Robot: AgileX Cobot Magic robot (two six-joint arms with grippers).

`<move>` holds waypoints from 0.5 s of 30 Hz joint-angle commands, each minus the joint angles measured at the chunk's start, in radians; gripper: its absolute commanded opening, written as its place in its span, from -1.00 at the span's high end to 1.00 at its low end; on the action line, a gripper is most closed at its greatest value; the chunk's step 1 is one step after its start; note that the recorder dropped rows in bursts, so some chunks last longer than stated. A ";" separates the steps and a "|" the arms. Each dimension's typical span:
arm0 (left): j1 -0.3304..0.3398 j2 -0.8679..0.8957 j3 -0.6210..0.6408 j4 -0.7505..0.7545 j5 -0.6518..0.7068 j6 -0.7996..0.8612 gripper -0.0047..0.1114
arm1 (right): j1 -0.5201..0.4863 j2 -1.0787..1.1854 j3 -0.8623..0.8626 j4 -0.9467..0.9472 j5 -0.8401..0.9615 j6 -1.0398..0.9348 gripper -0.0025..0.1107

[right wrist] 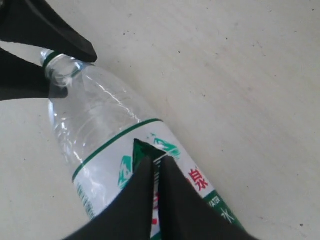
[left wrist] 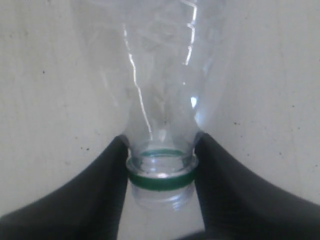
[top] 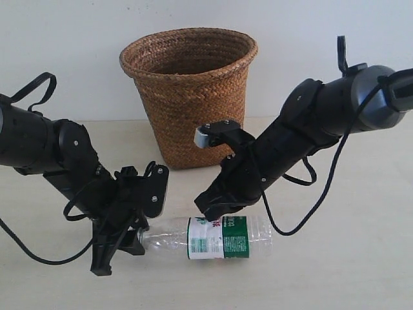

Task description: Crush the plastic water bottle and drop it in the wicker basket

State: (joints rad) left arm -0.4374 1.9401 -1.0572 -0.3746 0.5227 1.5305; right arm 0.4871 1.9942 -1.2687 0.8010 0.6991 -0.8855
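Note:
The plastic water bottle [top: 219, 237] lies on its side on the table, in front of the wicker basket [top: 193, 110]. Its green-and-white label faces up. No cap shows on it, only a green ring below the open mouth [left wrist: 160, 181]. My left gripper [top: 139, 236] is shut on the bottle's neck, one finger on each side [left wrist: 161, 145]. My right gripper [top: 213, 213] is shut, its two tips together on top of the label [right wrist: 156, 162]. The clear body [right wrist: 95, 115] looks round and undented. The left fingers [right wrist: 55, 35] show at the neck in the right wrist view.
The basket stands upright at the back of the beige table [top: 335, 271], against a white wall. Loose black cables [top: 322, 194] hang from both arms close to the tabletop. Bare table shows on the right and along the front.

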 commanded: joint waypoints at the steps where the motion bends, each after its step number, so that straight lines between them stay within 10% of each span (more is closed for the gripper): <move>1: -0.005 0.002 -0.006 -0.002 -0.003 -0.006 0.84 | 0.002 0.009 -0.004 -0.003 0.026 -0.006 0.96; 15: -0.005 0.002 -0.006 -0.002 -0.004 -0.008 0.84 | 0.002 -0.003 -0.080 0.002 0.204 0.096 0.96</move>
State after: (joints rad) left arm -0.4374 1.9401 -1.0572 -0.3746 0.5224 1.5284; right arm 0.4871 1.9778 -1.3453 0.8031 0.8933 -0.7974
